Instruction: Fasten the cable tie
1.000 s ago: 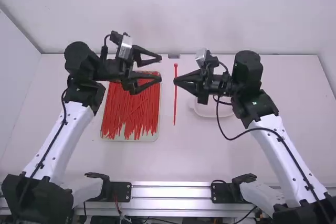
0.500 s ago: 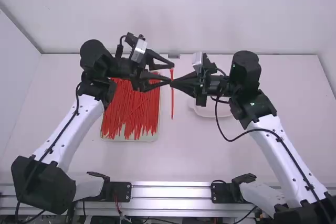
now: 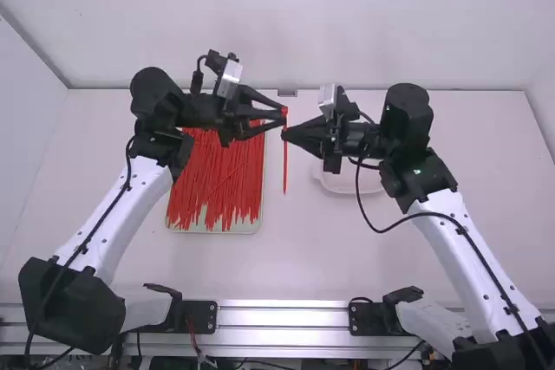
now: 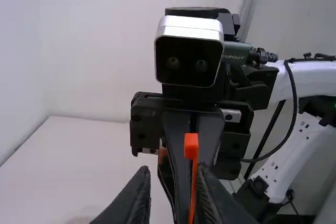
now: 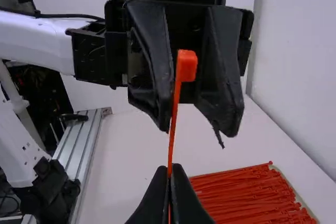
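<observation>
Over the white table [image 3: 303, 231], right end effector [image 3: 289, 133] pinches a straight red cable tie [image 3: 284, 166]; left end effector [image 3: 283, 120] is nearly closed.

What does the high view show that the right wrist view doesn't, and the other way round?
The high view adds the left arm and right arm whole, down to their bases, and the white dish beneath the right arm. The right wrist view adds a close look: the right gripper has its fingers pinched shut on the red cable tie, and the left gripper has its nearly closed fingers on either side of the tie's head. Both share the two grippers, the held tie and the pile of spare red ties.
</observation>
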Controlling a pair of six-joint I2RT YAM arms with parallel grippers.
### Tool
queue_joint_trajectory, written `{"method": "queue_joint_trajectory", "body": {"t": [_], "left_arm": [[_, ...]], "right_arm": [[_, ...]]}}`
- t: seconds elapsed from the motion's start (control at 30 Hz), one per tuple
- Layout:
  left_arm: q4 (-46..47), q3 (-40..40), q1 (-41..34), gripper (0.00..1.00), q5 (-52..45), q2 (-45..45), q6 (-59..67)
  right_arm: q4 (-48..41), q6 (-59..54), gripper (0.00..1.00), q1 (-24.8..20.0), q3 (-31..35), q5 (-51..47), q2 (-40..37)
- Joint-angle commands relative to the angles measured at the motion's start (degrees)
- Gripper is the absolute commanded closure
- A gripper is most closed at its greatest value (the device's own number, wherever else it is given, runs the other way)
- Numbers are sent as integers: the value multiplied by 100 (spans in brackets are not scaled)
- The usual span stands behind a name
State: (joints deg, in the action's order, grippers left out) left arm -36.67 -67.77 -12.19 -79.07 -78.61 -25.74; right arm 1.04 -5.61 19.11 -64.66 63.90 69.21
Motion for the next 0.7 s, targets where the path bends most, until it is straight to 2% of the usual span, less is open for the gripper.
{"method": "queue_joint_trajectory", "body": {"t": [0.0, 0.43, 0.67], "left_arm": [[-28, -129, -17, 80, 50, 37, -46], [-26, -210, -74, 88, 48, 37, -85], [-31, -210, -129, 87, 142, 37, -98]], "right_arm": [[74, 127, 100, 4, -170, 15, 2], [57, 192, 100, 7, -170, -92, 2], [26, 190, 100, 7, -170, -94, 2]]}}
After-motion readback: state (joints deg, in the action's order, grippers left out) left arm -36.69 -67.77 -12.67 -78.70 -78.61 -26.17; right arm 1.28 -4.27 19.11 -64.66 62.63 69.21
